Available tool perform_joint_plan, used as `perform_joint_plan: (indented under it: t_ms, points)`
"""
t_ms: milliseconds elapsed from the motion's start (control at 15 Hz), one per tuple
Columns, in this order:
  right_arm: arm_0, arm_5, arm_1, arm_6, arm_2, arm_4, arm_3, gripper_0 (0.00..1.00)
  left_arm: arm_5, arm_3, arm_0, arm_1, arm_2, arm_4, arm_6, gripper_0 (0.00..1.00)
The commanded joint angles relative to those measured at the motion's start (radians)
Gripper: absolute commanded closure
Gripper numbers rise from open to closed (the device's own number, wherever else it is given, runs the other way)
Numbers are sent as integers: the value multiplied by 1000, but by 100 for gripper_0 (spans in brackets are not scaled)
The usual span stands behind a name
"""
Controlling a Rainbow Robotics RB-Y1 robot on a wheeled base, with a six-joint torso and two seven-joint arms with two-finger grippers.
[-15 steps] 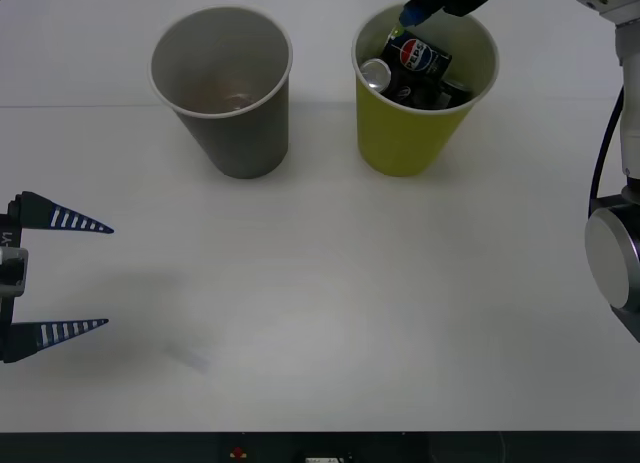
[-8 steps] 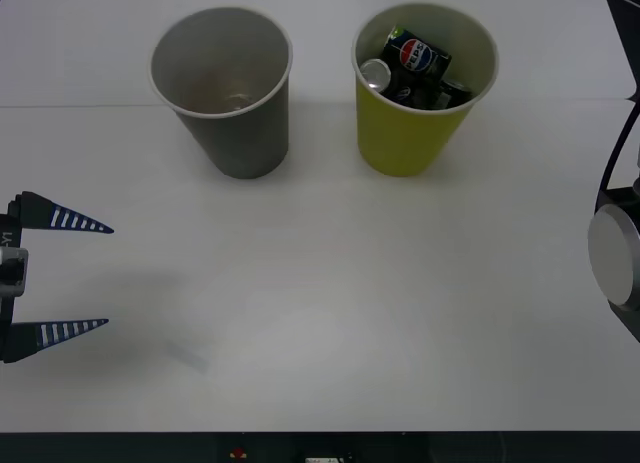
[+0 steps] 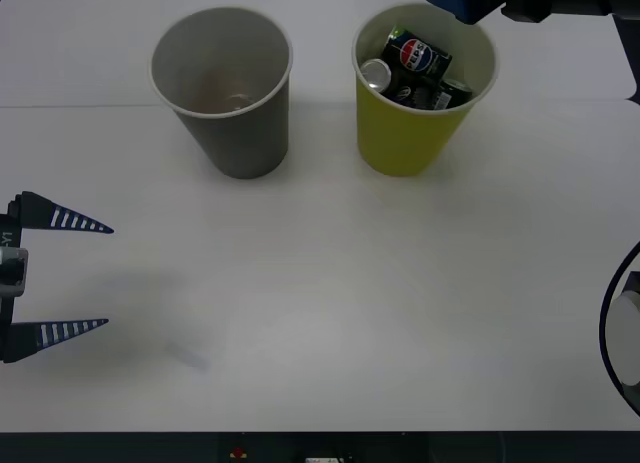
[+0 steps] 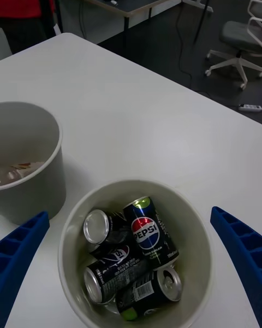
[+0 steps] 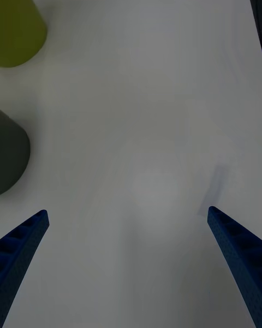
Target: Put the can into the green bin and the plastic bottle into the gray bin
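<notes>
- The right gripper [image 4: 131, 268] hangs above the green bin [image 3: 410, 143] at the far right of the table [image 3: 330, 283], its blue fingers [image 4: 22, 251] spread wide with nothing between them.
- From the front, it shows as a blue and black shape over the far rim of the green bin.
- In the right wrist view, the fingers stand on either side of the bin's mouth without touching the rim.
- The can [image 4: 150, 235] lies inside the green bin, tilted, logo facing up, well below the open fingers and clear of them.
- It rests on top of other dark cans [image 4: 131, 284] in the same bin; one shows its silver top beside the can.
- From the front, the can [image 3: 418, 55] sits toward the far side of the bin's inside, leaning against the wall.
- The gray bin [image 3: 225, 93] stands upright to the left of the green bin, near it but apart.
- Something pale lies at the gray bin's bottom; what it is cannot be told.
- The left gripper [image 3: 60, 275] waits at the near left edge of the table, well above the surface, its fingers wide apart and holding nothing.
- In the left wrist view, the two bins stand well beyond the left gripper [image 5: 131, 262], with bare tabletop between its fingers.
</notes>
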Motion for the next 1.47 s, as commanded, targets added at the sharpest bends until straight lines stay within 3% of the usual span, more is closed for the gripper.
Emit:
perform_joint_plan:
  t_ms: [67,533,867,1467]
  points:
    - [97,0,0,15,-50,-79,-125,0,0,0,0,0,0,0,0,0]
    - [355,0,0,126,-136,-248,-321,0,0,0,0,0,0,0,0,0]
    - [537,0,0,186,-128,-273,-388,0,0,0,0,0,0,0,0,0]
    - [744,0,0,488,-113,-271,-378,0,0,0,0,0,0,0,0,0]
